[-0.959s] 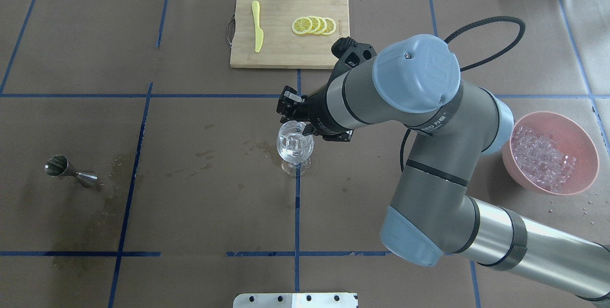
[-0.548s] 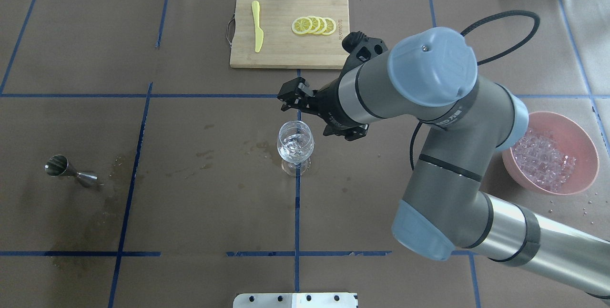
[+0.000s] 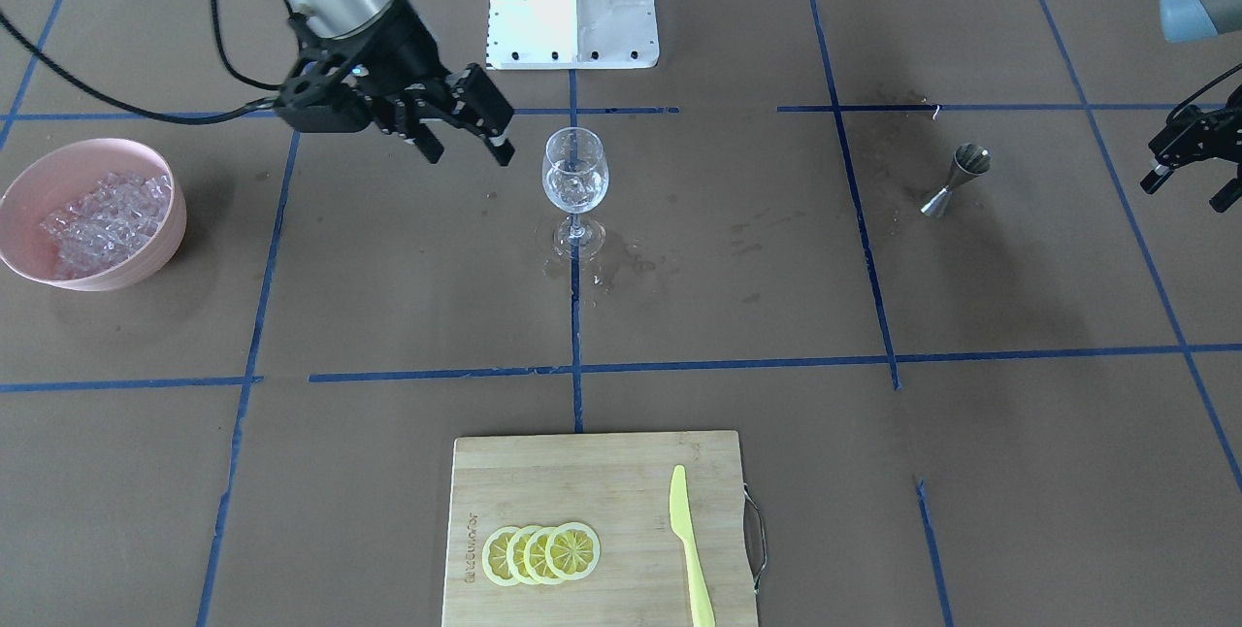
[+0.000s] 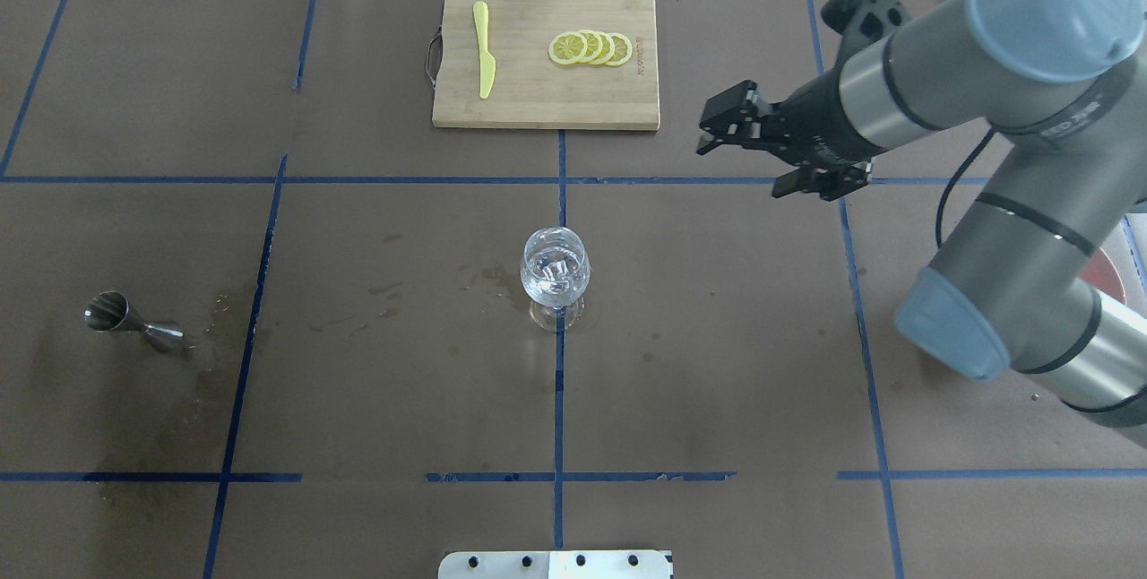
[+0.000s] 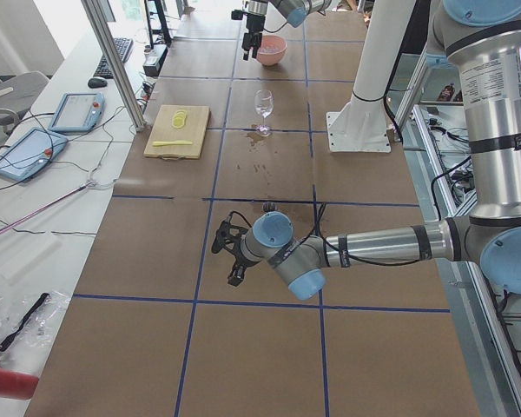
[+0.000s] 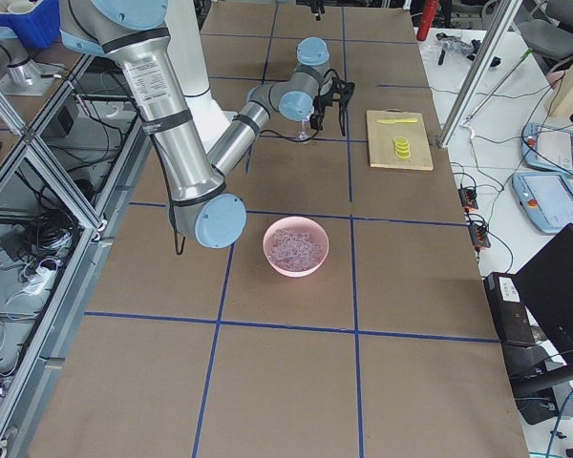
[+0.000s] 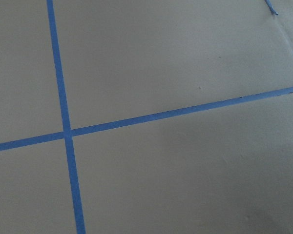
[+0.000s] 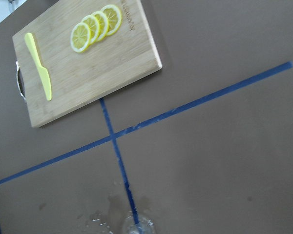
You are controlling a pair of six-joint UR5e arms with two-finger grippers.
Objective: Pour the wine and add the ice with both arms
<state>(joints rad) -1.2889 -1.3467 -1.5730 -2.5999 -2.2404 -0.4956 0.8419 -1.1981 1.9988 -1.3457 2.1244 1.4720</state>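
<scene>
Some glassy ice (image 3: 574,182) sits in the clear stemmed wine glass (image 4: 555,279). Black right claw (image 3: 468,151) hangs wide, empty; pink bowl (image 3: 29,176) next, probably.

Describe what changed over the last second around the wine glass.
The right arm's black two-finger claw, open and empty, pulled away from above the clear stemmed wine glass, swinging toward the robot's right and the far side. It first opened at the glass, a release. The glass with its ice cubes, the steel jigger and the wooden cutting board with lemon slices stayed put.
</scene>
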